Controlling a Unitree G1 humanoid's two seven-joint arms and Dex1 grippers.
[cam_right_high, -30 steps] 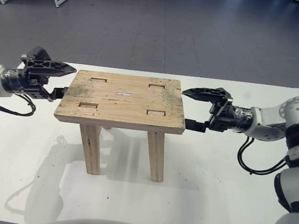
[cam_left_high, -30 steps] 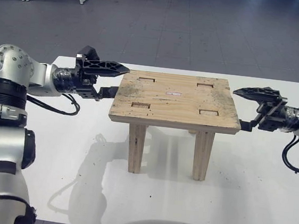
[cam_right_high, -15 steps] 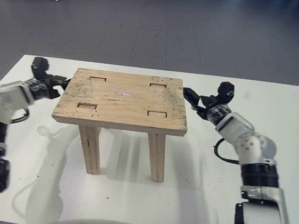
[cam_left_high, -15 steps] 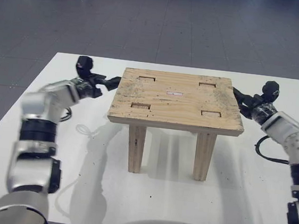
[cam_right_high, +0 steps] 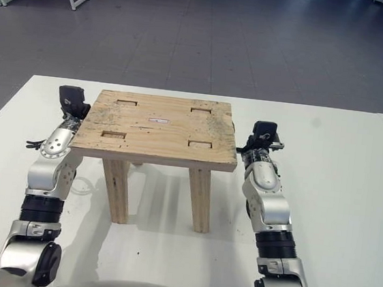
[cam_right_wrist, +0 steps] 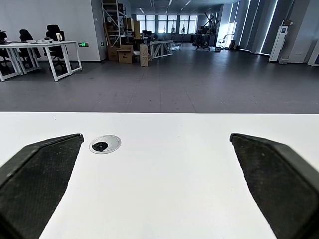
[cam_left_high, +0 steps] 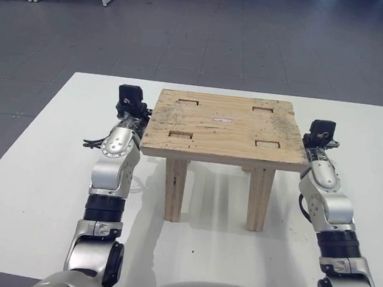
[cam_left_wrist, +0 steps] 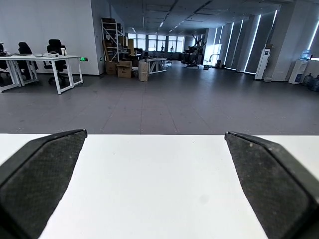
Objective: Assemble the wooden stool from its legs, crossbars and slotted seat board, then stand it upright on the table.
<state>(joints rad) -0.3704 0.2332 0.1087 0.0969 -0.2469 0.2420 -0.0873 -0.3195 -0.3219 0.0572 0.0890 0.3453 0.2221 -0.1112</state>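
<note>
The white table (cam_left_high: 38,168) carries the upright stool (cam_left_high: 227,130) and, seemingly, a grommet (cam_right_wrist: 105,144).

One wooden stool (cam_left_high: 223,150) stands on one white table (cam_left_high: 38,168), between two grippers: one left gripper (cam_left_wrist: 155,133) and one right gripper (cam_right_wrist: 155,135), each with two fingers (cam_left_wrist: 40,174). The single seat board (cam_left_high: 226,109) carries four rectangular slots (cam_left_high: 181,135). Two front legs (cam_left_high: 173,189) can be counted; what stands behind them cannot. One round grommet (cam_right_wrist: 105,144) sits in the tabletop just ahead of the right gripper.
</note>
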